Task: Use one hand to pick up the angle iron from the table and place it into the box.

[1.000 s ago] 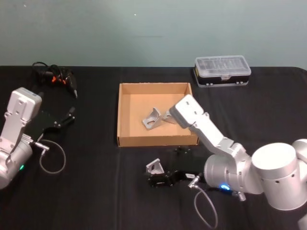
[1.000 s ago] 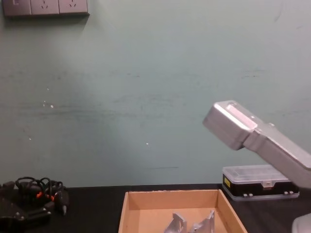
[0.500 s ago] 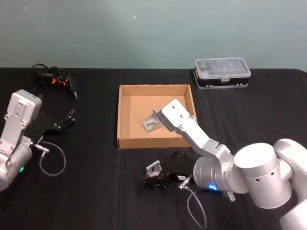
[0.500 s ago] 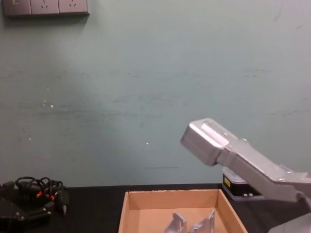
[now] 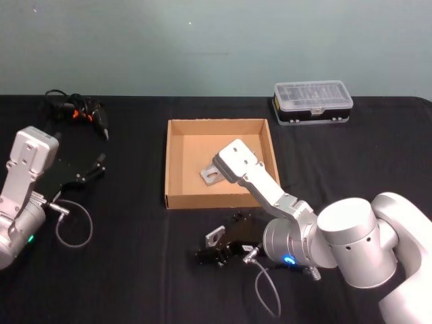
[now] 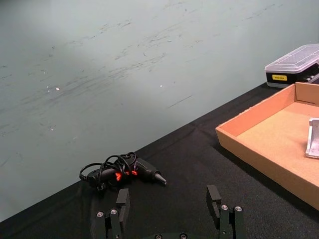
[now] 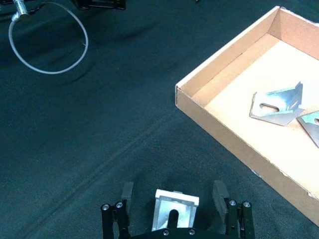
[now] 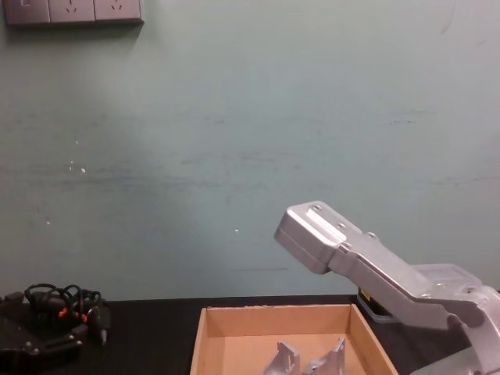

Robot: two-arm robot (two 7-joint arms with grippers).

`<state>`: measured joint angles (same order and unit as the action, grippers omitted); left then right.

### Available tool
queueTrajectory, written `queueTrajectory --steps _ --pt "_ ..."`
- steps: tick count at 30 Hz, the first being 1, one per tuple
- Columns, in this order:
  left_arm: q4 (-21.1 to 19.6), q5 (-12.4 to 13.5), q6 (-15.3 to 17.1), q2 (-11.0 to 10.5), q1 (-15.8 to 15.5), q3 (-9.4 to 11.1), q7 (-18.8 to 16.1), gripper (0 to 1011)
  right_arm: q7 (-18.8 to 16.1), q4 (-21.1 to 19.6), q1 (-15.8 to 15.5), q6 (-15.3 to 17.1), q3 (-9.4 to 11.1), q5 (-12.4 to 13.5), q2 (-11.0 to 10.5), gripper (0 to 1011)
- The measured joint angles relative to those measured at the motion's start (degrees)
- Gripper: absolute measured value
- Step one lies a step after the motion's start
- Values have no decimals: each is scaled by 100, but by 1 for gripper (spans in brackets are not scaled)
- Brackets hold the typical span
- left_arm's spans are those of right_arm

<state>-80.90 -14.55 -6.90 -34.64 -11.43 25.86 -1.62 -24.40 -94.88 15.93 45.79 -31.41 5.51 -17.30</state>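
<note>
Right gripper (image 5: 210,255) is low over the surface (image 5: 135,236), just in front of the box (image 5: 219,200). Its fingers (image 7: 220,192) are spread, nothing pinched yet. The iron (image 5: 216,235) lies on the surface outside the box, near its front wall. In the right wrist view the iron (image 7: 174,206) sits between my two fingers, close to the palm, with a gap on each side. Its slotted flange faces back toward me and its width runs across the line of closing. I cannot tell whether the fingertips are down level with it. The box wall (image 7: 224,134) is ahead and off to one side, and two other irons (image 7: 279,104) are already inside. Left gripper (image 5: 94,169) is parked at the far left, fingers (image 6: 214,196) also spread, well apart from the iron, so the right arm is clearly the nearer one. Against a second ago, my right arm has dropped and swung left, with the elbow link lower in the chest view. The gripper has slid left along the surface to straddle the iron, which has not moved. Judgement: next is closing squarely across the flanges, and a skewed grip could twist it out.
</note>
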Motion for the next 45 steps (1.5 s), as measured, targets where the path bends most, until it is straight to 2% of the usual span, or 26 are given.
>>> queueTrajectory --steps 13,15,28,29,31,32,35,45 --pt "0 0 0 0 0 0 0 1011 -33 42 11 -26 9 -34 27 1003" --pt "0 0 0 0 0 0 0 1011 -32 35 10 -26 9 -32 25 979" --pt "0 0 0 0 0 0 0 1011 -29 22 3 -26 9 -18 18 651" --pt "0 0 0 0 0 0 0 1012 -27 20 3 -26 9 -18 17 583" --pt "0 0 0 0 0 0 0 1011 -26 20 3 -26 9 -17 17 541" --pt "0 0 0 0 0 0 0 1011 -25 19 3 -26 9 -16 16 486" --pt "0 0 0 0 0 0 0 1011 -23 17 2 -26 9 -15 14 452" --pt "0 0 0 0 0 0 0 1012 -21 15 2 -26 9 -11 13 452"
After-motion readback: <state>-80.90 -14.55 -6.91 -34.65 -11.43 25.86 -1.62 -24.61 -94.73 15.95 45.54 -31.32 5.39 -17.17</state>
